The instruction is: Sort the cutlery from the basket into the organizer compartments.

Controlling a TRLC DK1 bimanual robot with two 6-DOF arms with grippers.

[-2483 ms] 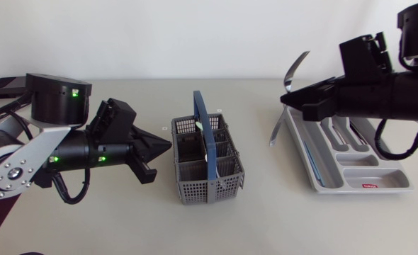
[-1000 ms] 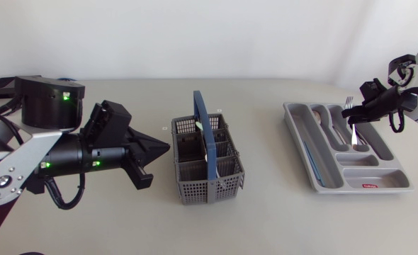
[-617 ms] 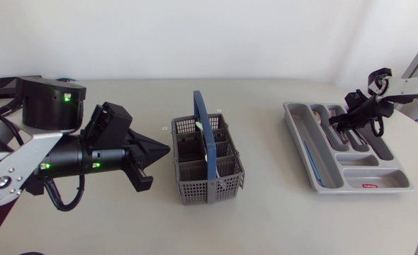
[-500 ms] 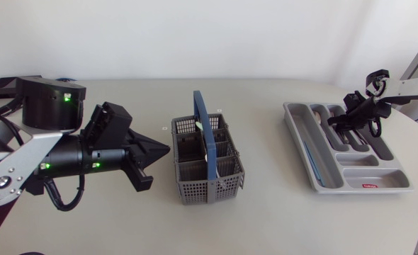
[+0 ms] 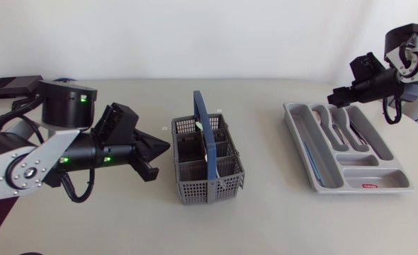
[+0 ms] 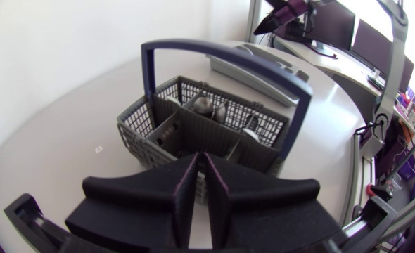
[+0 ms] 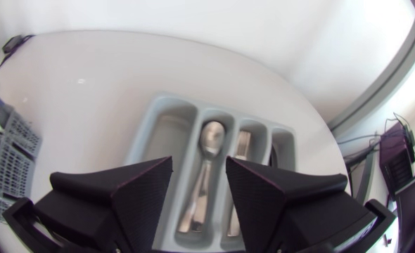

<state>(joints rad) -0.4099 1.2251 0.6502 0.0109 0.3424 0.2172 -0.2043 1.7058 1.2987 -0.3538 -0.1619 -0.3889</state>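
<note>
A grey mesh basket (image 5: 203, 188) with a dark blue handle (image 5: 203, 120) stands mid-table, with cutlery (image 6: 206, 105) showing in its far cells. My left gripper (image 5: 165, 147) is shut and empty, level with the basket's left side and pointing at it; in the left wrist view the basket (image 6: 145, 117) sits just ahead of the gripper (image 6: 201, 157). The grey organizer (image 5: 302, 149) lies at the right with spoons and forks (image 5: 340, 126) in its long compartments. My right gripper (image 5: 334, 98) hovers open and empty above its far end. A spoon (image 7: 207, 140) lies in the organizer (image 7: 162, 137) below the gap.
A small black box (image 5: 12, 86) lies at the far left corner of the table. Bare tabletop stretches between the basket and the organizer and along the front edge.
My right gripper held cutlery low over the organizer, then opened and rose toward the tray's far end, now empty. My left arm shifted slightly; its gripper stays shut beside the basket.
</note>
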